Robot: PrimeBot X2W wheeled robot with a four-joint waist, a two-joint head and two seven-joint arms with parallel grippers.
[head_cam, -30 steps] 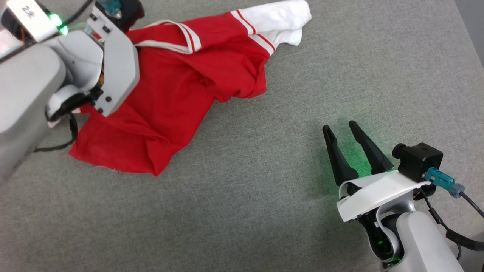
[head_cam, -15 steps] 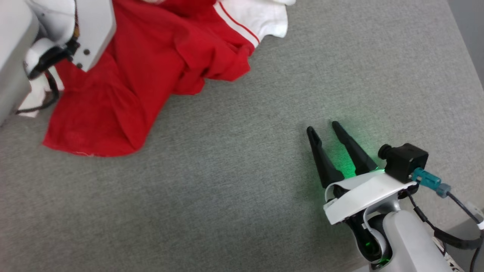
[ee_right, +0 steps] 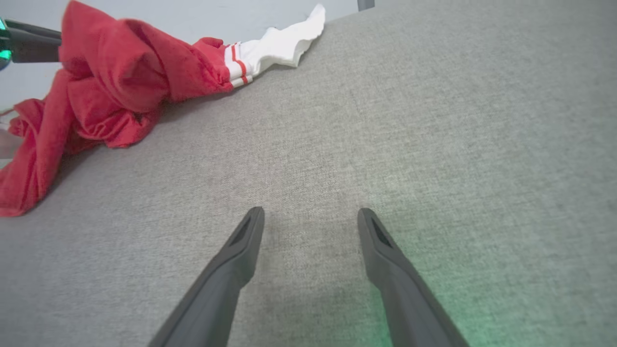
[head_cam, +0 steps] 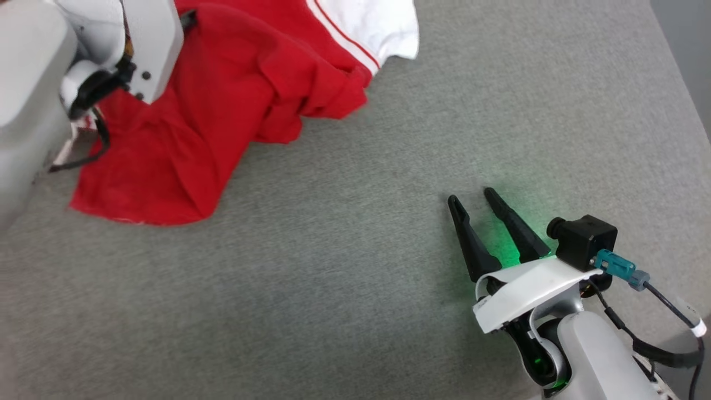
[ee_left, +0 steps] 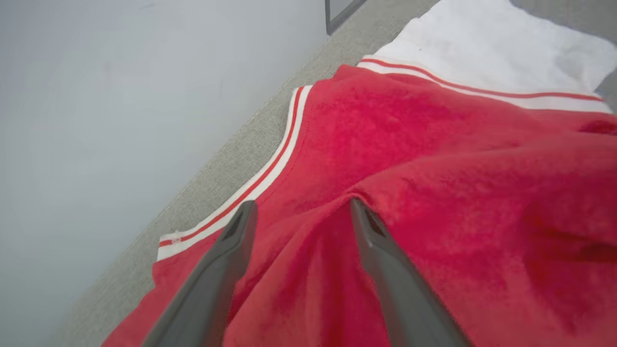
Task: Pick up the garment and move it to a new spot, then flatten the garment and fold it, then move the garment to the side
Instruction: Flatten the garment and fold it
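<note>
The left gripper (ee_left: 301, 205) stands open, its two dark fingers spread wide just above the garment (ee_left: 458, 193), with a raised ridge of red cloth running up between them. Whether the tips touch the fabric cannot be told. Beside the fingers a white-and-red stripe trim (ee_left: 270, 173) edges the cloth, and beyond it lies a white sleeve end (ee_left: 482, 53).

The right gripper (head_cam: 471, 195) is open too, with nothing between its fingers. It hovers low over the grey fabric surface (head_cam: 355, 278), with a green glow (head_cam: 508, 250) on the weave beside it.

In the head view the garment (head_cam: 222, 100) lies crumpled at the upper left, partly under the left arm's pale wrist housing (head_cam: 150, 44) and well apart from the right gripper. The right wrist view shows it as a rumpled red heap (ee_right: 111, 72) at the surface's far edge.
</note>
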